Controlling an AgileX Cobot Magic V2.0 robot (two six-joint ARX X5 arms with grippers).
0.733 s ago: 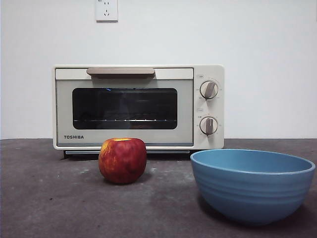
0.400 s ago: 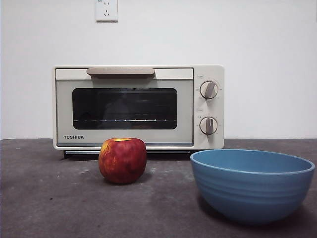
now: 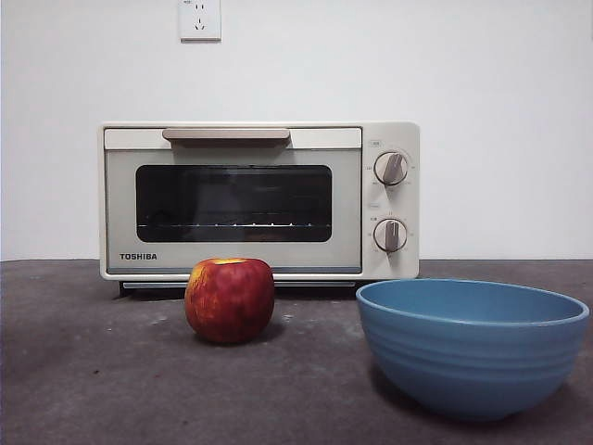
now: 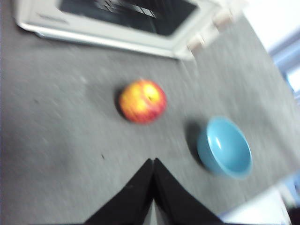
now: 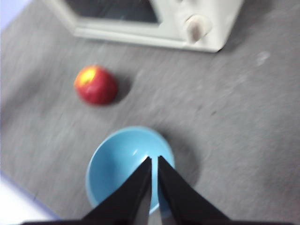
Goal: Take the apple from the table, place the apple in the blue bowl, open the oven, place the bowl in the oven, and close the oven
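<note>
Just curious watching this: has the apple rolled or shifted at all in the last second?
No. The apple sits at the same spot on the table, below the oven door's lower edge.

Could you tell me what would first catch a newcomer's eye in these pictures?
The red apple stands out on the dark table, just in front of the cream oven, whose door is shut. The big blue bowl, empty, sits apart from the apple, nearer the camera.

the table (image 3: 83,389) bears the apple (image 3: 229,298), the blue bowl (image 3: 473,348) and the oven (image 3: 259,199).
</note>
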